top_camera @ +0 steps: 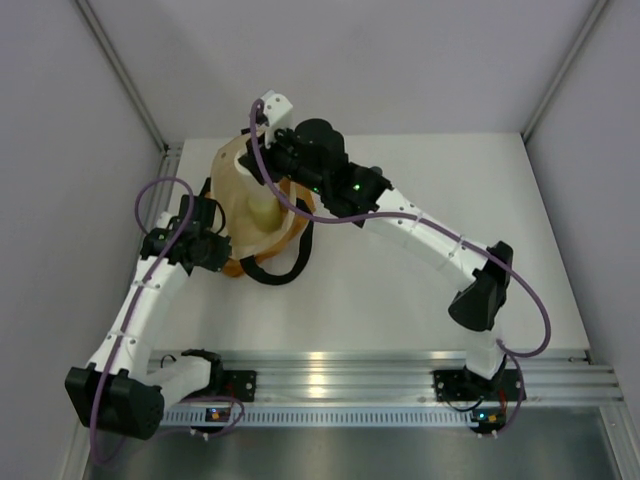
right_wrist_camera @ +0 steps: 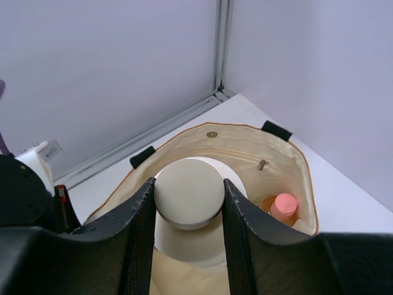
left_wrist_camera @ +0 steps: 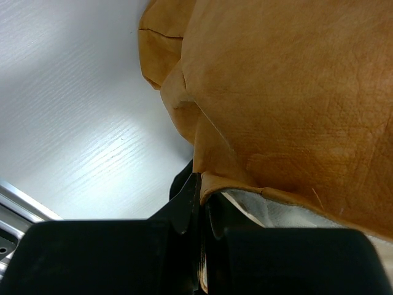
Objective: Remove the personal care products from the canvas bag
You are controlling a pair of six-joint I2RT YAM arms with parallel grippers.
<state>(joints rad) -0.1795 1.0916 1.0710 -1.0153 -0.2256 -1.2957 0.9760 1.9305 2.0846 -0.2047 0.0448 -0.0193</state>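
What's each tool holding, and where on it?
Left tool: canvas bag, pinched at its rim. Right tool: cream bottle, gripped by its round cap.

Soft, even light pours down from above and shadows stay faint. The aluminium rail (top_camera: 400, 365) flares with glare up front. Left wrist view: a bright sheen streaks the white desk (left_wrist_camera: 80, 123), with the left pincer (left_wrist_camera: 201, 200) dark and blurred up close. Right wrist view: the cream bottle (right_wrist_camera: 188, 203) is crisp, the right pincer (right_wrist_camera: 188, 182) soft-edged.
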